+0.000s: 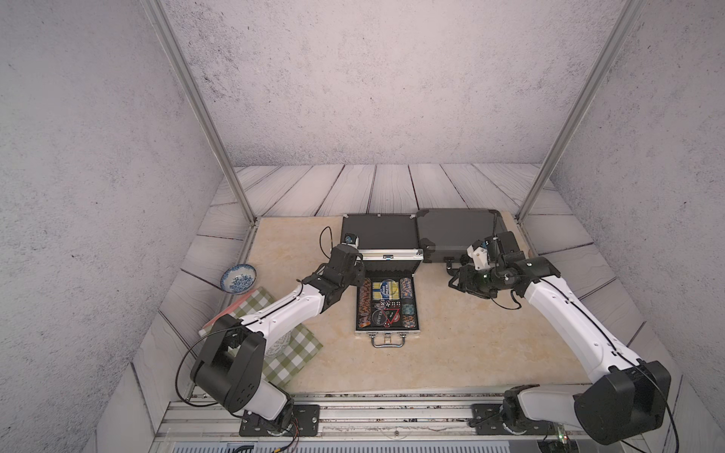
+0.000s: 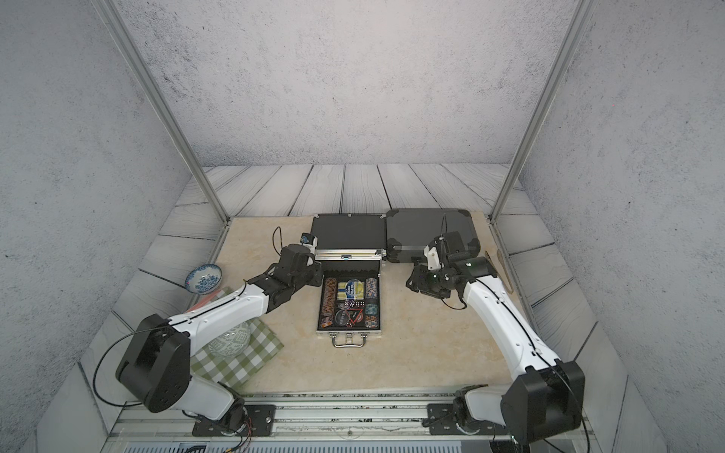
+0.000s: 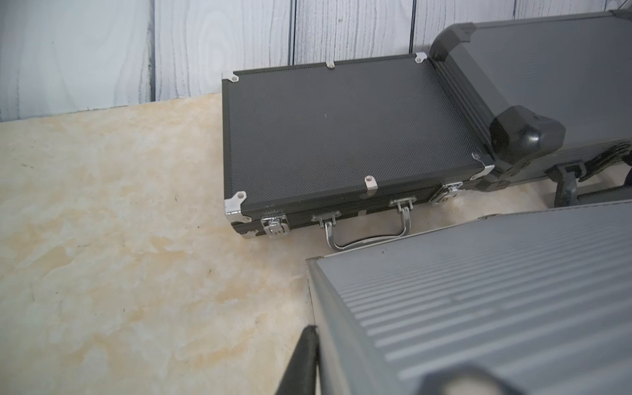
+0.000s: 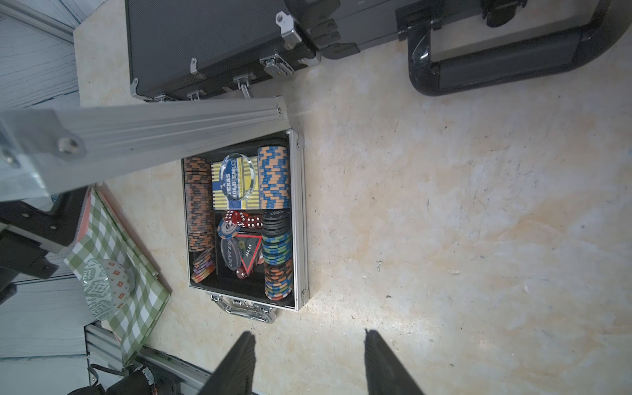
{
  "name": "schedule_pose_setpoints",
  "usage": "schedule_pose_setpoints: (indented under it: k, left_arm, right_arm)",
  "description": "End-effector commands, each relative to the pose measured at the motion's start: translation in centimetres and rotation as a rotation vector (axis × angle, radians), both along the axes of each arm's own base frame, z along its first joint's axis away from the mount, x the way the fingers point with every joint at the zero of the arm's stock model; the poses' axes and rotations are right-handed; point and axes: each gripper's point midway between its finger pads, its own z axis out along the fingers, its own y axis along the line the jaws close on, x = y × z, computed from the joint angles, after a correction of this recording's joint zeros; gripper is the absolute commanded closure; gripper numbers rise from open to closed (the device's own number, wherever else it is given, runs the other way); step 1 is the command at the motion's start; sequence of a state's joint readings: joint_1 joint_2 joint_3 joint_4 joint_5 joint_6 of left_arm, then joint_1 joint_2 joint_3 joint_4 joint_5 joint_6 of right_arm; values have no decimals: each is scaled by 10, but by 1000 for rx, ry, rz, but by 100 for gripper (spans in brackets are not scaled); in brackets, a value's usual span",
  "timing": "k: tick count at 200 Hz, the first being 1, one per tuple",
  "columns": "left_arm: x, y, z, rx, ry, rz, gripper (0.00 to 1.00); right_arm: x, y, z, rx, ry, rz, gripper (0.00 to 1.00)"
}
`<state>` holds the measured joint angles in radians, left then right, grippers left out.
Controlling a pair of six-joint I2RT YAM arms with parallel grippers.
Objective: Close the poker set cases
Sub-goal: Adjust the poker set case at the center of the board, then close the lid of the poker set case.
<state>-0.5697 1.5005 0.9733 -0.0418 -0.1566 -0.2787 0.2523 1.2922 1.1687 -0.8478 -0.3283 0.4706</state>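
Observation:
A small silver case (image 1: 386, 333) lies open mid-table, full of chips, cards and dice (image 4: 239, 219). Its ribbed lid (image 1: 392, 257) stands nearly upright at the back. My left gripper (image 1: 355, 276) is at the lid's left edge. In the left wrist view one finger (image 3: 309, 349) lies against the lid's side wall (image 3: 328, 325), and the lid hides the other finger. Behind it a black case (image 1: 378, 233) lies shut, and a larger dark grey case (image 1: 455, 231) lies shut to its right. My right gripper (image 4: 309, 333) hangs open and empty over bare table, right of the silver case.
A blue-and-white bowl (image 1: 238, 278) sits at the table's left edge. A green checked cloth (image 1: 290, 353) under my left arm carries an upright patterned bowl (image 2: 229, 339). The grey case's black handle (image 4: 513, 71) juts forward near my right gripper. Metal frame posts (image 1: 527, 204) stand at the back corners.

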Motion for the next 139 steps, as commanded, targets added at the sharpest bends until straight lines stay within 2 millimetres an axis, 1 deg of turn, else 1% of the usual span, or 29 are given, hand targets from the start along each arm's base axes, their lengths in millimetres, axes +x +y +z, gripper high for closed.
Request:
schedule_pose_setpoints:
  k: [1, 10, 34, 42, 54, 74, 101, 139]
  left_arm:
    - [-10, 6, -7, 17, 58, 20, 79]
    - [-14, 8, -9, 19, 70, 20, 77]
    - [-22, 16, -15, 18, 90, 45, 68]
    - [-25, 19, -16, 14, 98, 67, 64]
    - [-29, 22, -19, 11, 117, 81, 61]
    - [-40, 23, -27, 0, 176, 83, 60]
    - [-51, 19, -37, -28, 239, 59, 59]
    - [-61, 11, -41, -77, 286, 30, 58]
  right_arm:
    - [-2, -3, -7, -20, 14, -8, 47]
    - [-2, -3, -9, -19, 18, -9, 47]
    - [-1, -1, -15, -7, 27, -15, 46]
    - [0, 1, -17, 5, 31, -13, 47]
    - [0, 7, -21, 28, 29, -3, 47]
    - [0, 16, -27, 50, 39, 21, 47]
    - [-2, 33, -37, 76, 60, 51, 47]
    - [-3, 57, -53, 144, 105, 70, 47]
